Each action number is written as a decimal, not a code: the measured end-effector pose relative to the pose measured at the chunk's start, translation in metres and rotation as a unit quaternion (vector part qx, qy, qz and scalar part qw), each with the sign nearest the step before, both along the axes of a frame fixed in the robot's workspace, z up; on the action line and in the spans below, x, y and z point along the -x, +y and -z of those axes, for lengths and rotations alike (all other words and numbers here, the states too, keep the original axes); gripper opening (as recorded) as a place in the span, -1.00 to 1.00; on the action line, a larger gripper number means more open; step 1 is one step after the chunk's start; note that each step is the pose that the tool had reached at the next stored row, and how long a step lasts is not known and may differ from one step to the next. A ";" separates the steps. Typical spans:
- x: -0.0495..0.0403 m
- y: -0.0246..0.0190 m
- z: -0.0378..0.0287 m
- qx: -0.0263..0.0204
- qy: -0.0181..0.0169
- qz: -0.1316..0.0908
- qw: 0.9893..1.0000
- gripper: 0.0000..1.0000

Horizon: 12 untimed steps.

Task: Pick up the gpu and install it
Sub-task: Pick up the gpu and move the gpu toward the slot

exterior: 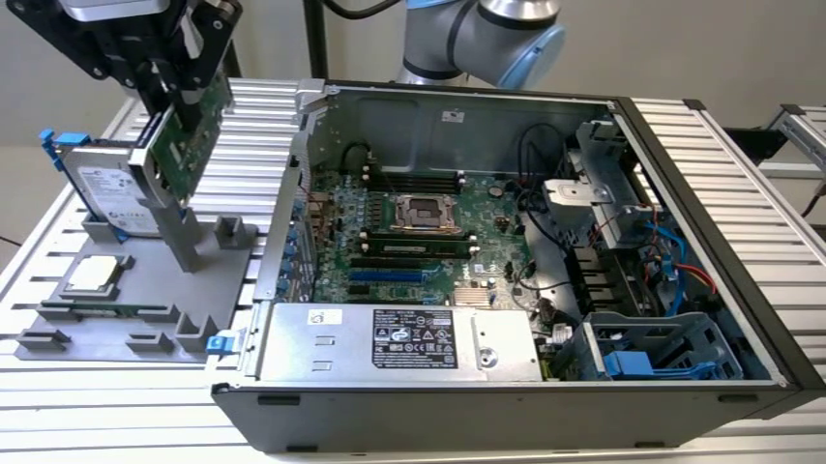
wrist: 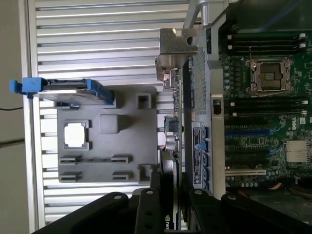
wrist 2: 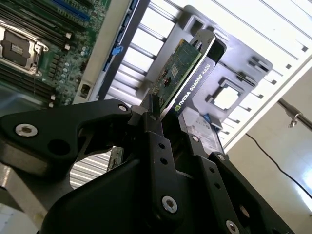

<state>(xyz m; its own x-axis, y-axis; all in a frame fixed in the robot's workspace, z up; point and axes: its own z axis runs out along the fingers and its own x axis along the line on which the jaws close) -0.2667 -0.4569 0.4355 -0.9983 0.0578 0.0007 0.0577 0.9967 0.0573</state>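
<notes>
My gripper (exterior: 178,97) is shut on the gpu (exterior: 185,150), gripping its upper edge at the exterior view's far left. The card hangs tilted over the grey holder tray (exterior: 77,333), with its lower end close to a grey post (exterior: 184,242) of that tray. In the second wrist view the gpu (wrist 2: 187,73) sticks out beyond my gripper (wrist 2: 170,124), green board on one face and black shroud on the other. In the first wrist view the gpu (wrist: 175,131) is edge-on, its silver bracket (wrist: 175,46) at the far end from my gripper (wrist: 171,197), between the tray (wrist: 146,146) and the case wall.
The open computer case (exterior: 697,203) lies to the exterior view's right, with its motherboard (exterior: 413,232) and blue slots (exterior: 387,275) exposed. A hard drive in a blue frame (exterior: 110,188) stands on the tray. A processor (exterior: 97,275) and a RAM stick (exterior: 110,311) lie there too.
</notes>
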 end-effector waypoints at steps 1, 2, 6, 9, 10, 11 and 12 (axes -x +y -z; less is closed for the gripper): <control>-0.0008 0.0000 0.0000 0.000 0.000 0.000 1.000 -1.00; -0.0017 0.0000 -0.0001 0.000 0.000 0.000 1.000 -1.00; -0.0047 0.0000 -0.0001 0.000 0.001 0.000 1.000 -1.00; -0.0055 0.0000 0.0000 0.000 0.001 0.000 1.000 -1.00; -0.0056 0.0000 0.0000 0.000 0.001 0.000 1.000 -1.00; -0.0056 0.0000 0.0000 0.000 0.001 0.000 1.000 -1.00; -0.0057 0.0000 0.0000 0.000 0.001 0.000 1.000 -1.00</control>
